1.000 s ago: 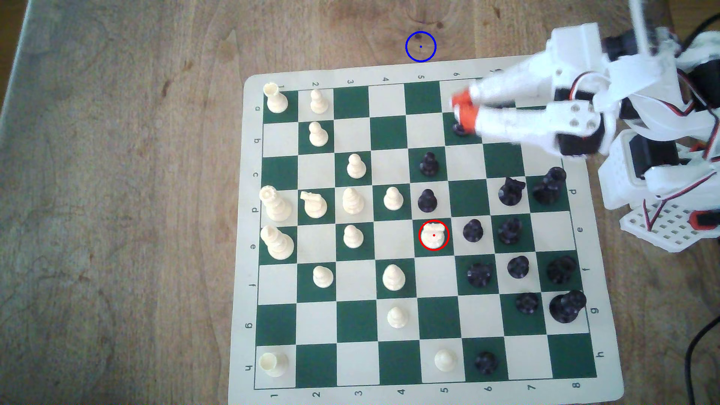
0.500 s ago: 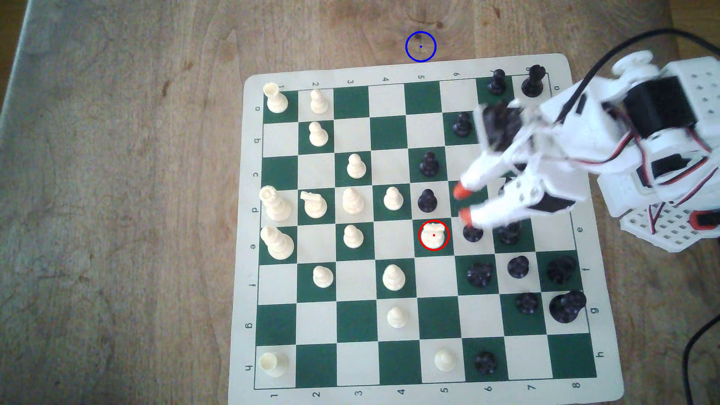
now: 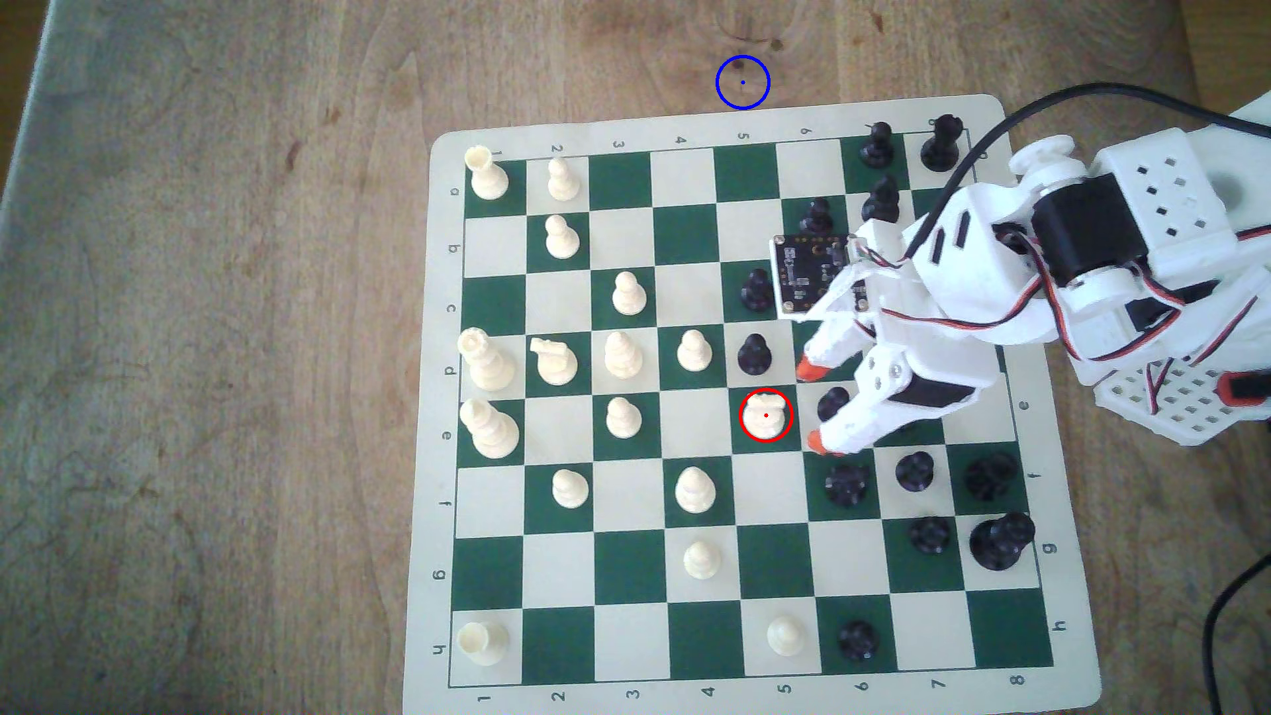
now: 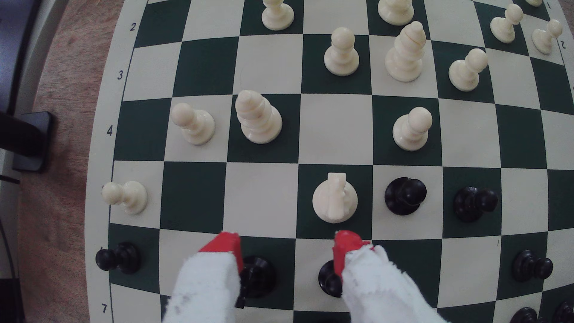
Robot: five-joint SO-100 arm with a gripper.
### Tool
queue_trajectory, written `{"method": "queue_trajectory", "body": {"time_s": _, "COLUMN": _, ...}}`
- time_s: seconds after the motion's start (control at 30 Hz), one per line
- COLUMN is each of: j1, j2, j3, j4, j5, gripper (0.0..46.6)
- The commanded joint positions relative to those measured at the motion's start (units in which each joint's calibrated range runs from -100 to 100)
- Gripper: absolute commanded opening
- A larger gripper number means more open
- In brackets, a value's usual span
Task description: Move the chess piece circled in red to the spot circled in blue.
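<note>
The chess piece, a cream knight on a dark square near the board's middle and well short of the spot on the bare bench beyond the board's edge, looks light, rigid and smooth, so it is best pinched low across the narrow body above its round base. The claw hovers just beside it, spread wide and empty, touching nothing I can make out, its red fingertips over black pawns.

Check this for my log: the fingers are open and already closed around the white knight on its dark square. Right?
Not quite. The open fingers stop short of the white knight, which stands free on its dark square, as the wrist view shows.
</note>
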Motion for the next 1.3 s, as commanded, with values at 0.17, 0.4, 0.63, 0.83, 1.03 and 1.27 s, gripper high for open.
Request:
{"method": "queue_trajectory", "body": {"time_s": 0.17, "j1": -0.3, "j2": 3.5, "j3": 1.1, "j4": -4.6, "j5": 0.6, "gripper": 12.0}}
{"method": "queue_trajectory", "body": {"time_s": 0.4, "j1": -0.3, "j2": 7.9, "j3": 1.1, "j4": -8.7, "j5": 0.8, "gripper": 11.9}}
{"method": "queue_trajectory", "body": {"time_s": 0.63, "j1": 1.1, "j2": 13.4, "j3": 0.5, "j4": -12.1, "j5": 1.3, "gripper": 11.8}}
{"method": "queue_trajectory", "body": {"time_s": 0.83, "j1": 1.7, "j2": 14.9, "j3": -0.4, "j4": -13.2, "j5": 1.7, "gripper": 11.7}}
{"method": "queue_trajectory", "body": {"time_s": 1.03, "j1": 1.8, "j2": 15.0, "j3": -1.1, "j4": -11.8, "j5": 1.8, "gripper": 10.9}}
{"method": "queue_trajectory", "body": {"time_s": 1.27, "j1": 2.5, "j2": 14.7, "j3": -0.9, "j4": -12.0, "j5": 2.0, "gripper": 11.6}}
